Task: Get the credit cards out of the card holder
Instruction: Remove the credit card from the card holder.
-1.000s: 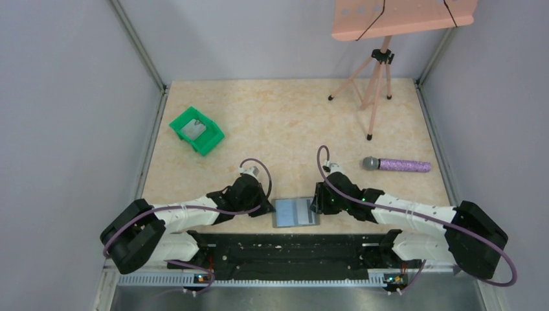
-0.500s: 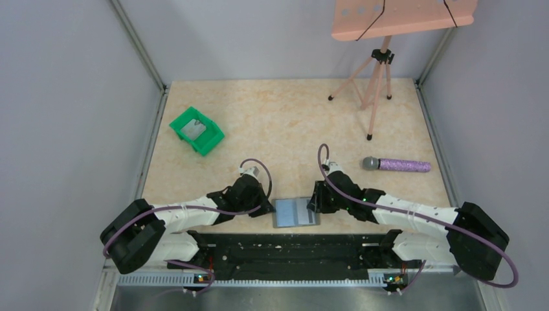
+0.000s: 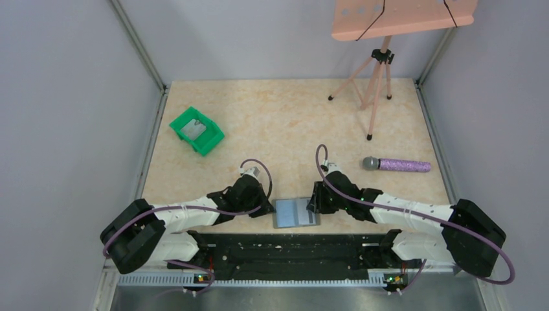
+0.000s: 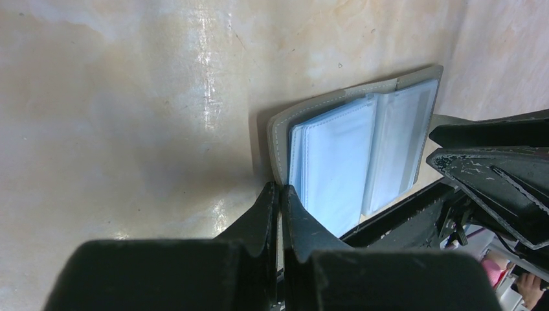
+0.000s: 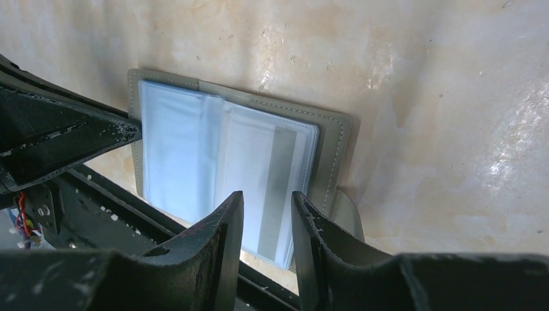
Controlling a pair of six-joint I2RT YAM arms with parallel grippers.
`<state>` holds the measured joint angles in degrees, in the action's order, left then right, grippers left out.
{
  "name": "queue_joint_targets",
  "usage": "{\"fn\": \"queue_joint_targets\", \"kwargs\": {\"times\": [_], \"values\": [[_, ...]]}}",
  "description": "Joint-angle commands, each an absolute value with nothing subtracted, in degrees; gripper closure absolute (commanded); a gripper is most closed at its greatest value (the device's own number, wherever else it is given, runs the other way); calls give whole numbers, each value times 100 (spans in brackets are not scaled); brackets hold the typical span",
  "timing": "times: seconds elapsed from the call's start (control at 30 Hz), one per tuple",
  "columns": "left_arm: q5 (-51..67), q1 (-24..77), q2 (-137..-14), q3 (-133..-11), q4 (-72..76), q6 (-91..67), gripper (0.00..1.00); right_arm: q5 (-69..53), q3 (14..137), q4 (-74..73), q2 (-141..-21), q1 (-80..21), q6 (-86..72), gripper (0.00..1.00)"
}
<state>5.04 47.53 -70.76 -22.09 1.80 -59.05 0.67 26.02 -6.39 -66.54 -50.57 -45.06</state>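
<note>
The card holder (image 3: pixel 296 212) lies open and flat near the table's front edge, grey outside, with pale blue clear sleeves and a dark stripe inside. No credit cards show apart from the sleeves. In the left wrist view my left gripper (image 4: pixel 280 188) is shut on the grey left edge of the card holder (image 4: pixel 362 149); from above, the left gripper (image 3: pixel 270 208) sits at that edge. My right gripper (image 5: pixel 267 197) is open, its fingertips low over the striped right page of the card holder (image 5: pixel 226 155), with nothing pinched. From above, the right gripper (image 3: pixel 313 206) is at the holder's right side.
A green bin (image 3: pixel 196 130) with something grey inside stands at the back left. A microphone with a purple handle (image 3: pixel 397 165) lies to the right. A pink tripod stand (image 3: pixel 373 84) is at the back right. The black rail (image 3: pixel 291 249) runs just in front of the holder.
My right gripper has slid a little left onto the holder's right half and its jaws have narrowed slightly. The left gripper and the holder have stayed put.
</note>
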Motion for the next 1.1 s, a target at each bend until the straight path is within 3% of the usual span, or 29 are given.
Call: {"fn": "queue_joint_targets", "kwargs": {"times": [0.0, 1.07], "values": [[402, 4799, -7043, -2281, 51, -5919, 96, 162, 2674, -496, -6707, -5045, -4516, 66], [413, 4834, -7088, -2293, 79, -5931, 96, -401, 2572, 200, -6914, -5046, -4648, 67]]}}
